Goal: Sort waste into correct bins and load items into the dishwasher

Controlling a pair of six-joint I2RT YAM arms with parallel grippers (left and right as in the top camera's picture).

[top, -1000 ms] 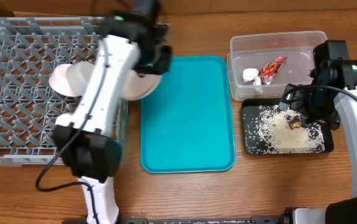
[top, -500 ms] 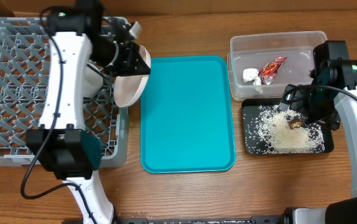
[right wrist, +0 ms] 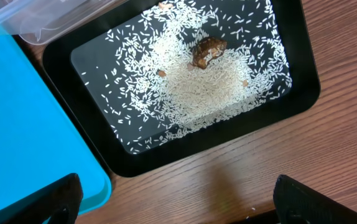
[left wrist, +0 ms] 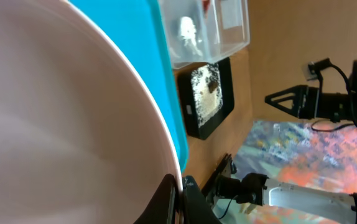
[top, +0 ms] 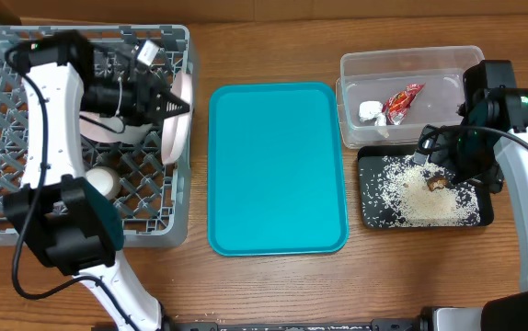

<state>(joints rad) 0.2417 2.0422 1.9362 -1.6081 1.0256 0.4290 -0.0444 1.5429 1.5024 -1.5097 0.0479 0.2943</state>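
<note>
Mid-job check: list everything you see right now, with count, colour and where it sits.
dish rack: one, grey, left
plate: one, white, on edge at rack's right side
pink-rimmed bowl: one, in rack, partly under left arm
small bowl: one, pale, in rack
teal tray: one, middle
clear tub: one, back right
snack wrapper: one, red-and-white, in tub
paper wad: one, white, in tub
black tray: one, before tub
rice: many, pale, in black tray
brown lump: one, on rice
left fingers: shut on plate
right fingers: open, above black tray
</note>
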